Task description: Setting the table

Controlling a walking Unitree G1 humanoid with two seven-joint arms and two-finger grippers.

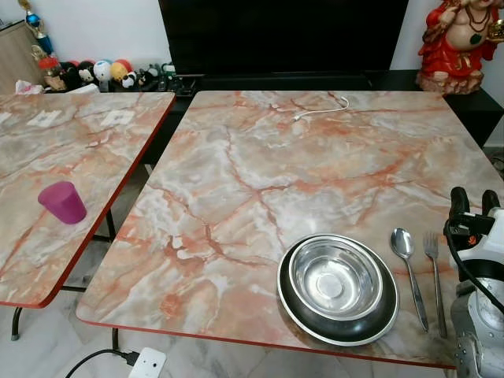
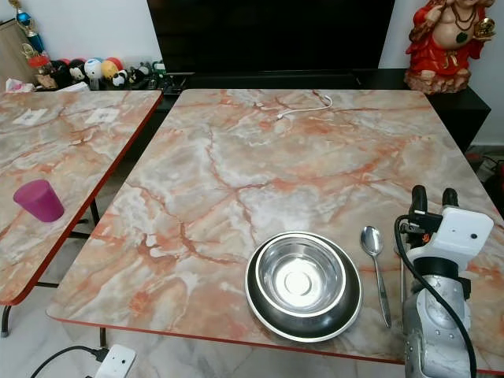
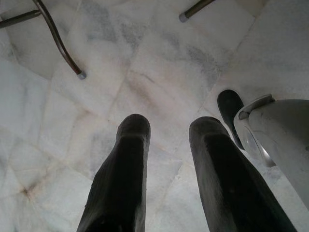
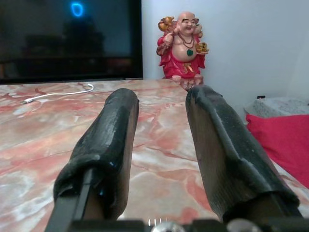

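A steel bowl (image 1: 335,279) sits inside a dark plate (image 1: 370,323) near the front edge of the marble table (image 1: 260,173). Just right of the plate lie a spoon (image 1: 405,264) and then a fork (image 1: 434,272), side by side with handles toward me. My right gripper (image 1: 475,195) hovers right of the fork, low over the table's right side. It is open and holds nothing, its fingers (image 4: 113,130) pointing toward the far end. My left gripper (image 3: 169,125) hangs open over the tiled floor. A purple cup (image 1: 63,202) stands on the second marble table (image 1: 47,134) to the left.
A white cable (image 1: 319,109) lies at the table's far end. A red and gold statue (image 1: 461,39) stands at the back right beside a dark screen (image 1: 279,35). Small figurines (image 1: 102,72) line the back left. A power strip (image 1: 147,364) lies on the floor below the front edge.
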